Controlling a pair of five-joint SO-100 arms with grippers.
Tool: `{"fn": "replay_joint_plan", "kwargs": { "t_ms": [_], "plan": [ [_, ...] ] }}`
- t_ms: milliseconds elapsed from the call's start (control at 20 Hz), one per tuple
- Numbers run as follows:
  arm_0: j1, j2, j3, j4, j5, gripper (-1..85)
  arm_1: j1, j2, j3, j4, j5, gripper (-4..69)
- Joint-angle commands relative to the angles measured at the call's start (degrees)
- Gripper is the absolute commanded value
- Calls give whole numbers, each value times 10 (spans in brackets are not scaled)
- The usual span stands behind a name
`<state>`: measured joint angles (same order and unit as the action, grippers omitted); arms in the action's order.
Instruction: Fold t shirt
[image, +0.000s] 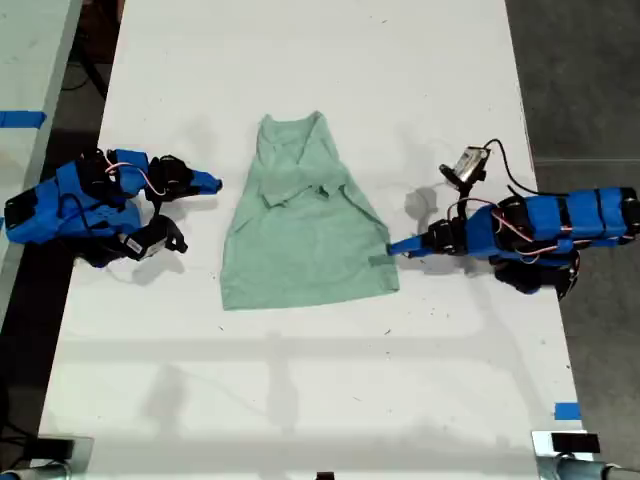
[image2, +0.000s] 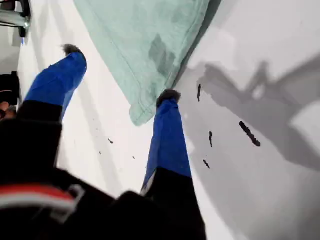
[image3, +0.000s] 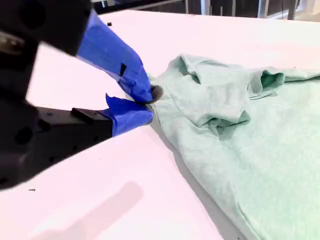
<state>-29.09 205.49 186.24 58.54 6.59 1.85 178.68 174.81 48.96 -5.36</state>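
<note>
Shirt first: one t shirt (image: 305, 225), pale mint green and plain, lies flat near the middle of the white table (image: 320, 380). Its narrow neck points toward the table edge at the top of the exterior view and its wide hem toward the bottom. Both sleeves are turned in over the chest, and the cloth is a bit wrinkled.

Two blue-and-black arms lie low on the table, one on each side of the shirt. My first gripper (image2: 120, 72), at the exterior view's right, has its jaws spread wide. One dark fingertip (image2: 169, 95) sits right at the shirt's side edge just above the hem corner, and that corner lies between the two fingers. My second gripper (image3: 149, 104), at the exterior view's left, has its jaws drawn together on nothing. Its tips point at the shirt's shoulder side, a little apart from the cloth.

Two strips of blue tape show: one (image: 567, 410) near the table's corner at the exterior view's lower right, another (image: 20, 118) on the neighbouring surface.
</note>
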Motion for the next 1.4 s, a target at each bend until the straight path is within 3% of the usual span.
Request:
{"fn": "replay_joint_plan", "kwargs": {
  "t_ms": [0, 250, 400, 450, 550, 600, 700, 800, 1000, 1100, 1350],
  "plan": [
    [-4, 5, 22, -7, 4, 23, -20, -79, -3, -30, 26, 296],
    [-4, 5, 22, -6, 2, 23, 2, -633, -319, -91, -38, 314],
    [3, 5, 22, -6, 2, 23, 5, -713, -381, -120, -33, 307],
    [3, 5, 22, -6, 2, 23, 5, -712, -373, -139, -28, 280],
    [3, 5, 22, -6, 2, 23, 2, -696, -346, -188, -19, 62],
    [3, 5, 22, -6, 2, 23, 2, -684, -332, -204, -16, 22],
    [3, 5, 22, -6, 2, 23, 8, -635, -304, -208, -21, 22],
    [3, 5, 22, -6, 2, 23, 18, -556, -282, -172, -40, 11],
    [2, 5, 22, -6, 2, 23, 46, -352, -280, -15, -71, 10],
    [1, 5, 22, -6, 2, 23, 50, -282, -305, 31, -91, 10],
    [-1, 5, 22, -6, 3, 23, 10, -409, -449, -3, -134, 10]
  ]
}}
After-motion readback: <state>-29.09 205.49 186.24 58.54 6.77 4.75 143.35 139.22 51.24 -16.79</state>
